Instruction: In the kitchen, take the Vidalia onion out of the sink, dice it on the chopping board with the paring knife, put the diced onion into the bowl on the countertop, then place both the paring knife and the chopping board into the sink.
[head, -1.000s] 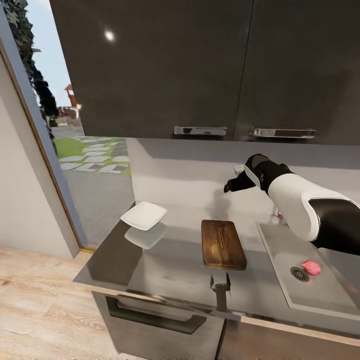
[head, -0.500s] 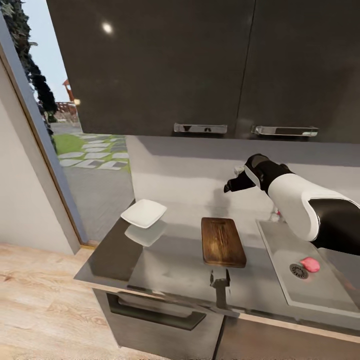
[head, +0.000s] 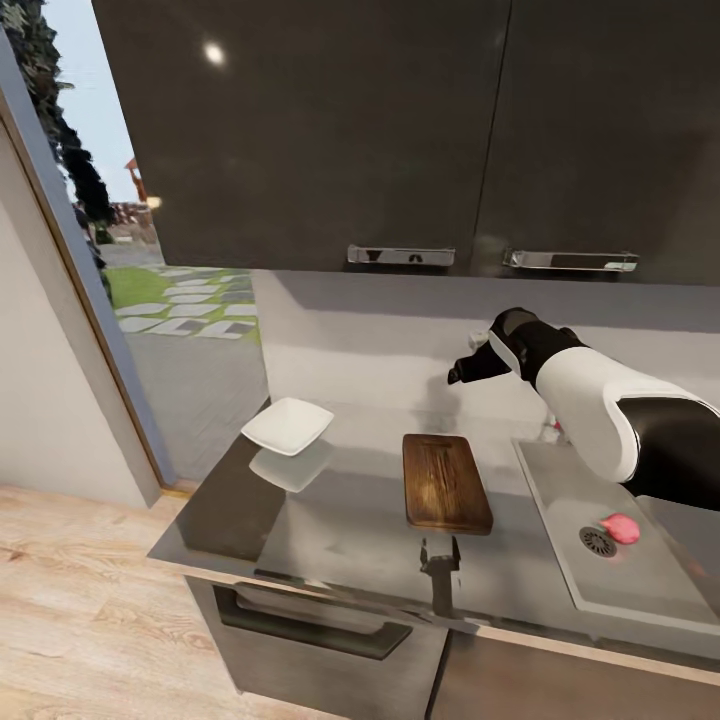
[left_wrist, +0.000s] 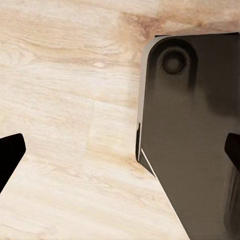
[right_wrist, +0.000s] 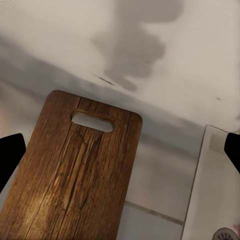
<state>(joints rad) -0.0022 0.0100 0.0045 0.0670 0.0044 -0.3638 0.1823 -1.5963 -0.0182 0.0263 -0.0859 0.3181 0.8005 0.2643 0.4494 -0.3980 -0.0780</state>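
The pinkish Vidalia onion (head: 621, 528) lies in the grey sink (head: 640, 590), beside the round drain (head: 597, 542). The brown chopping board (head: 445, 484) rests on the dark countertop (head: 340, 530) left of the sink, handle hole toward the wall; it also shows bare in the right wrist view (right_wrist: 75, 175). The white bowl (head: 288, 427) stands at the counter's far left. My right gripper (head: 462, 373) hangs open high above the board's far end, its fingers wide apart (right_wrist: 120, 155). My left gripper (left_wrist: 120, 155) is open over the floor. I cannot pick out the paring knife.
Glossy black wall cabinets with chrome handles (head: 400, 256) hang low over the counter. A slim grey shape (head: 440, 575) sits at the board's near end, perhaps a reflection. A doorway (head: 160, 300) opens at the left. The light wooden floor (left_wrist: 65, 100) lies beside a dark rounded panel (left_wrist: 195, 130).
The head view has shifted slightly. The right arm, board, bowl and onion hold their places.
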